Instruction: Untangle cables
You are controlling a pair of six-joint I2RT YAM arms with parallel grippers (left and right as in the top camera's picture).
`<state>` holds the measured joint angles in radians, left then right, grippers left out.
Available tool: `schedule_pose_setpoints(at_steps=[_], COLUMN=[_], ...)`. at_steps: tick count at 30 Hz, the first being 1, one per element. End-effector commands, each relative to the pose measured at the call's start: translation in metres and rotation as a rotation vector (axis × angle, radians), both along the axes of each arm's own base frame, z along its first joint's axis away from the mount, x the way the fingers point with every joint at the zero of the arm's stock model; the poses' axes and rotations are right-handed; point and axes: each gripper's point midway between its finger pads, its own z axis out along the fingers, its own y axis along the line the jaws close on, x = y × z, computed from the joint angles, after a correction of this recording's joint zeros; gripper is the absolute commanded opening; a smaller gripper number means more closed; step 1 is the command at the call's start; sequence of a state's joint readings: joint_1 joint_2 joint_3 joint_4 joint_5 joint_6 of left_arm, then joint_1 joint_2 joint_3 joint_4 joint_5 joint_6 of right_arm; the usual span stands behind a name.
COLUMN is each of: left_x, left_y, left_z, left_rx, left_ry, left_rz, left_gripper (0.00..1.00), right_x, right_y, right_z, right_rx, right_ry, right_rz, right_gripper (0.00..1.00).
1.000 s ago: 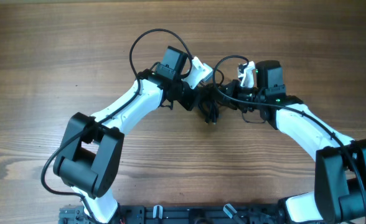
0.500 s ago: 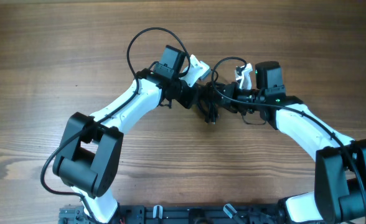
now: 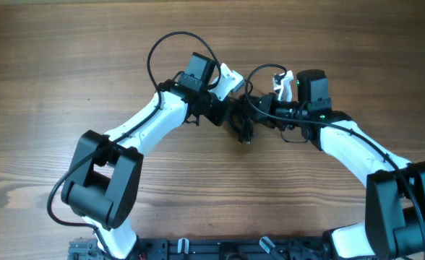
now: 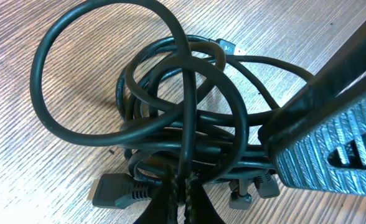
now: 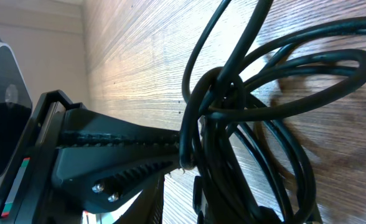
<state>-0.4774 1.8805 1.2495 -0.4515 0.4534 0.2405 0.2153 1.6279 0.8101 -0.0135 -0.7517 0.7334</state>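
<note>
Two grippers flanked the cables [image 4: 170, 130], likely to pull loops apart. Left gripper [image 4: 184, 190] clamped one strand; the right gripper [image 3: 263, 110] couldn't be judged.

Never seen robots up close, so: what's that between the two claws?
A knot of black cables fills the gap between the left gripper and the right gripper; the overhead view shows it.

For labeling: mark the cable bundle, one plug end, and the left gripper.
cable bundle [image 4: 186, 118], left wrist view, crossing loops.
plug end [image 4: 117, 190], left wrist view, plug body.
left gripper [image 4: 183, 196], left wrist view, between fingertips.
</note>
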Motion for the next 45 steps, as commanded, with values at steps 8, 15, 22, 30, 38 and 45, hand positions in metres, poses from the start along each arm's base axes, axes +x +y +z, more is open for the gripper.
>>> schedule_pose_setpoints(at_steps=[8, 15, 22, 30, 38, 45], left_x=[0.002, 0.002, 0.002, 0.002, 0.002, 0.001], left_y=[0.006, 0.006, 0.006, 0.006, 0.006, 0.007], left_z=[-0.008, -0.008, -0.008, -0.008, -0.008, -0.008], left_rx=[0.019, 0.019, 0.019, 0.019, 0.019, 0.021], left_ry=[0.016, 0.017, 0.017, 0.017, 0.017, 0.021], left_rz=[0.027, 0.027, 0.027, 0.027, 0.027, 0.027], left_gripper=[0.04, 0.04, 0.04, 0.04, 0.04, 0.04], right_x=[0.005, 0.010, 0.015, 0.015, 0.024, 0.039], right_y=[0.008, 0.004, 0.000, 0.006, 0.013, 0.007], right_z=[0.000, -0.009, -0.013, -0.030, -0.036, -0.026], right_rx=[-0.025, -0.083, -0.114, -0.098, -0.043, -0.031], right_ry=[-0.021, -0.007, -0.013, 0.017, 0.029, -0.042], right_rz=[-0.026, -0.096, -0.127, -0.104, -0.118, -0.142], right_gripper=[0.18, 0.15, 0.15, 0.16, 0.16, 0.05])
